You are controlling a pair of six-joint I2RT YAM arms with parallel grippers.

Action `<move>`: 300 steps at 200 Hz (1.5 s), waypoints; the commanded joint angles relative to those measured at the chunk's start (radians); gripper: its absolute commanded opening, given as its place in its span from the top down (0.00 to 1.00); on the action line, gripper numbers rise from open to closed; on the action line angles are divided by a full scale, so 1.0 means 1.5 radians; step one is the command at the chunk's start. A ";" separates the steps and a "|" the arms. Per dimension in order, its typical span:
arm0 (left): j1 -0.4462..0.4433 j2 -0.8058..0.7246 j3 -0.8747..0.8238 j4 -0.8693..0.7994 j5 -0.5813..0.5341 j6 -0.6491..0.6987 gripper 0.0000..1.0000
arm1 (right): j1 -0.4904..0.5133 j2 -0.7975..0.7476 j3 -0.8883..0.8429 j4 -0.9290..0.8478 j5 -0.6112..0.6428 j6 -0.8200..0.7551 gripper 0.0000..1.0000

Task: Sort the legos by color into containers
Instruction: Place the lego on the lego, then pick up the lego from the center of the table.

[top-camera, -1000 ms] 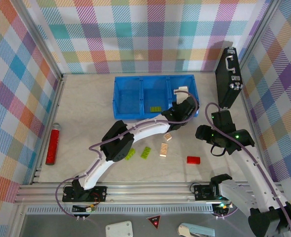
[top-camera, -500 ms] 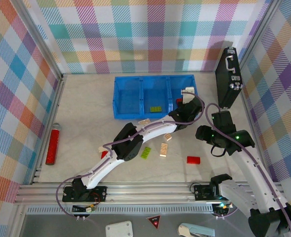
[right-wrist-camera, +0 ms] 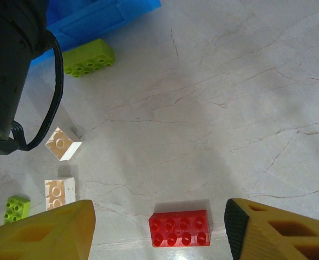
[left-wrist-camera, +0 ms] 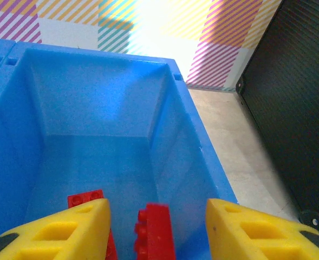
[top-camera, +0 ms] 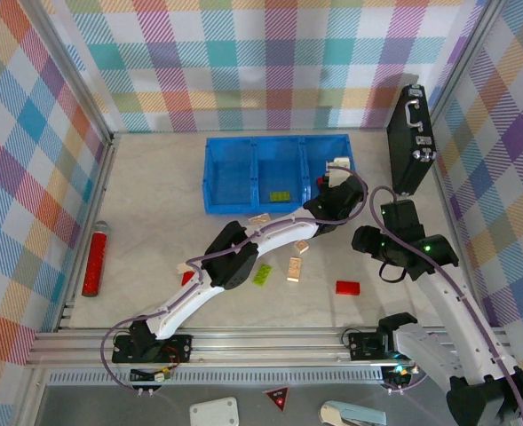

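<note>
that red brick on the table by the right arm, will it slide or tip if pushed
The red brick lies flat, studs up, low and wide, so it will probably slide rather than tip or roll. It looks like hard moulded plastic, likely stiff and light. The table seems smooth, so a nudge may skate it away.

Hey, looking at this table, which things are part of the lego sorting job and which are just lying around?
Part of the job: blue bin; red brick, green brick and tan brick on the table; red bricks in the bin's right compartment.
Lying about: red cylinder, black case.
</note>
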 commanded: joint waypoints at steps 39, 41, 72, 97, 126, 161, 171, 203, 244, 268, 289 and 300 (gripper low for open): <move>0.002 -0.063 -0.039 0.006 0.009 0.004 0.50 | -0.004 0.000 -0.006 -0.007 -0.005 0.008 0.34; 0.002 -0.066 -0.042 0.008 0.010 0.005 0.51 | -0.004 0.001 -0.006 -0.006 -0.005 0.007 0.34; 0.004 -0.132 -0.128 0.043 0.023 0.016 0.50 | -0.004 0.017 -0.011 0.007 -0.022 0.006 0.34; 0.012 -0.196 -0.208 0.053 0.045 0.013 0.47 | -0.004 0.031 -0.020 0.023 -0.048 0.005 0.35; 0.032 -0.290 -0.327 0.041 0.097 -0.016 0.47 | -0.003 0.047 -0.033 0.044 -0.065 -0.002 0.36; 0.054 -0.408 -0.455 0.006 0.153 -0.020 0.48 | 0.002 0.090 -0.032 0.068 -0.079 -0.006 0.37; 0.064 -0.442 -0.489 -0.006 0.173 -0.018 0.47 | 0.006 0.101 -0.029 0.078 -0.080 -0.007 0.37; 0.118 -0.542 -0.584 -0.053 0.320 -0.017 0.48 | 0.021 0.150 -0.013 0.105 -0.078 -0.010 0.37; 0.184 -0.659 -0.655 -0.172 0.425 0.005 0.48 | 0.040 0.231 0.035 0.124 -0.046 -0.021 0.36; 0.213 -0.721 -0.670 -0.275 0.454 0.045 0.48 | 0.052 0.270 0.060 0.150 -0.032 -0.027 0.36; 0.256 -0.780 -0.701 -0.322 0.513 0.063 0.46 | 0.062 0.308 0.078 0.177 -0.024 -0.036 0.35; 0.283 -0.806 -0.718 -0.337 0.541 0.064 0.44 | 0.071 0.332 0.089 0.192 -0.020 -0.043 0.35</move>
